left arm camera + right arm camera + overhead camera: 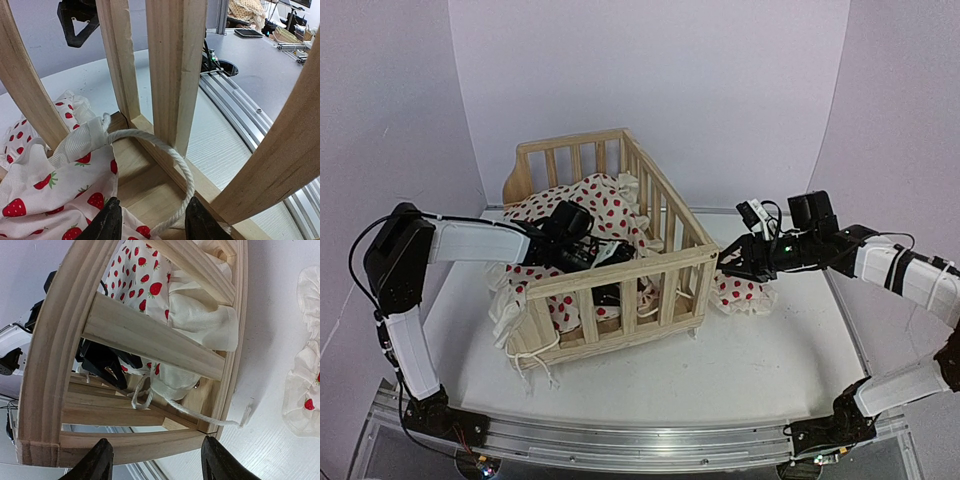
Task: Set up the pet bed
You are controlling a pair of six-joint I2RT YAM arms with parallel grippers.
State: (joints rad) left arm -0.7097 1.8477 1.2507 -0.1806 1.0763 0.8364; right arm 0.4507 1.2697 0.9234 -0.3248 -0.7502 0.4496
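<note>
Top external: pet bed (620, 270) at tabletop (750, 360) centre; frame rigid, probably light; soft cushion (610, 205) inside. Left jaws parted astride limp tie string (186, 170); grip there. Right jaws wide, 3 o'clock.

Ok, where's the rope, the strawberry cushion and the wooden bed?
Rope (189, 175): left wrist view, its curved loop.
Strawberry cushion (610, 197): top external view, its dotted top.
Wooden bed (620, 271): top external view, front top rail.

White table (750, 372): pet bed (620, 272), strawberry pillow (736, 293) beside.
</note>
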